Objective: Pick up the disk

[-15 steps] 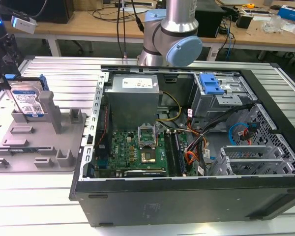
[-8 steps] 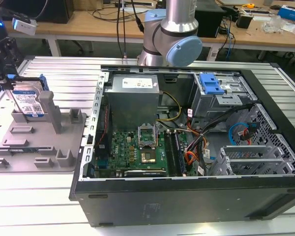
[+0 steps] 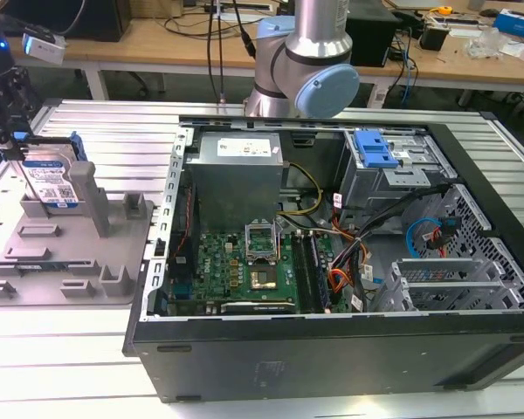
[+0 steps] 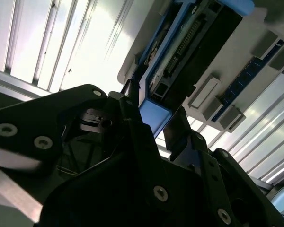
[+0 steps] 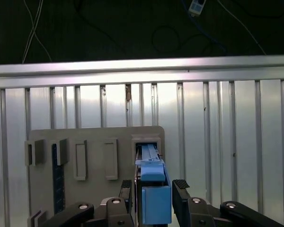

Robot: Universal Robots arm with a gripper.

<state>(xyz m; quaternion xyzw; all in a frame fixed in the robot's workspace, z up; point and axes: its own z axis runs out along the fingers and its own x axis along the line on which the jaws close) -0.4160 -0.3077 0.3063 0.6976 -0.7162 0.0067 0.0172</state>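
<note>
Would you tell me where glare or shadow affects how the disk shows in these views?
Exterior view: even light, the disk plain. Second wrist view: the table glares white, the disk dark beside it. First wrist view: bright bands on the table, the disk evenly lit.

No lettering can be made out: the white-and-blue label (image 3: 52, 185) on the upright disk (image 3: 44, 164) carries print too small to read, as does the sticker (image 3: 242, 148) on the power supply (image 3: 236, 190).
</note>
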